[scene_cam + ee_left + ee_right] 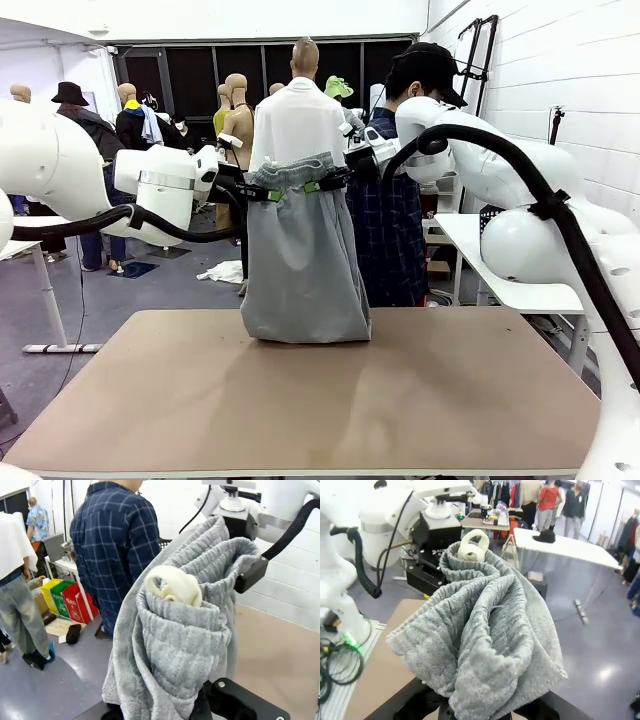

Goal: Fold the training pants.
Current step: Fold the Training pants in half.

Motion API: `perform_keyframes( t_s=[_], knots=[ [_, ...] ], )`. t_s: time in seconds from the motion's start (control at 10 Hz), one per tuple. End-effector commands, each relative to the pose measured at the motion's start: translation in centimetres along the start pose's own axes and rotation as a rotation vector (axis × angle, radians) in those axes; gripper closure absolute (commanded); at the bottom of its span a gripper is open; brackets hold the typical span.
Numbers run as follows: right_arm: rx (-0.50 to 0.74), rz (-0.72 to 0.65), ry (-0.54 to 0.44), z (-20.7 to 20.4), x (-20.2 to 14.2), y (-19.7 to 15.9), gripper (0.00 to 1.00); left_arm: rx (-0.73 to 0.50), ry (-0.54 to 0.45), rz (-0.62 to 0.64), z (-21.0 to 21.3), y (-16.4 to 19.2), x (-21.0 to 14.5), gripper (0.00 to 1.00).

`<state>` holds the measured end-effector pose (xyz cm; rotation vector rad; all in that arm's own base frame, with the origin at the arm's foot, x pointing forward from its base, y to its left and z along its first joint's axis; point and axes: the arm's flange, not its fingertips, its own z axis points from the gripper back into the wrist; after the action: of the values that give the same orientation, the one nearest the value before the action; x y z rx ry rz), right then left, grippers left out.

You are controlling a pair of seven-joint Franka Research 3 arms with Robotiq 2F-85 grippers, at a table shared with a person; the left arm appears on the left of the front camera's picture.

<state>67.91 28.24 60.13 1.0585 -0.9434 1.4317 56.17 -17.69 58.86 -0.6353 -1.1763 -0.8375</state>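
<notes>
Left gripper (pixel 262 193) is pinching one waistband corner of the plain light grey jersey training pants (pixel 305 265), right gripper (pixel 322 184) is pinching the other. They're dangling, hems brushing the tan table (pixel 300 400). Thick bunched elastic could be slipping out mid-fold.

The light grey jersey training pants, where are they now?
In the front view, the light grey jersey training pants hang mid-picture, waistband held between the left gripper and the right gripper, lower end resting on the brown table.
</notes>
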Motion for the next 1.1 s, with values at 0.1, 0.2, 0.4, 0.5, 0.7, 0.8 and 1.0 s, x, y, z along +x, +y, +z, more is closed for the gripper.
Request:
perform_keyframes(
  t_s=[0.1,0.2,0.4,0.5,0.7,0.8,1.0],
  knots=[
    [-0.005,-0.151,-0.021,0.7,-2.4,4.6,1.0,-0.025,0.032,0.05,1.3,-2.1,-2.3,1.0],
    [-0.017,-0.186,-0.032,0.5,-3.6,5.5,1.0,-0.031,0.032,0.061,1.3,-2.6,-2.9,1.0],
    [-0.016,-0.269,-0.05,-0.1,-6.3,8.2,1.0,-0.05,0.03,0.122,2.2,-3.9,-4.8,1.0],
    [-0.016,-0.305,-0.057,-0.2,-7.4,8.9,1.0,-0.057,0.027,0.16,2.6,-4.3,-5.7,1.0],
    [-0.003,-0.361,-0.058,-0.5,-8.7,10.0,1.0,-0.084,0.053,0.217,2.6,-5.5,-6.9,1.0],
    [0.006,-0.358,-0.048,-0.7,-8.5,9.9,1.0,-0.093,0.054,0.216,2.7,-5.5,-7.0,1.0],
    [0.029,-0.365,-0.031,-1.8,-8.9,9.3,1.0,-0.103,0.057,0.192,1.3,-5.8,-7.3,1.0]
  ],
)
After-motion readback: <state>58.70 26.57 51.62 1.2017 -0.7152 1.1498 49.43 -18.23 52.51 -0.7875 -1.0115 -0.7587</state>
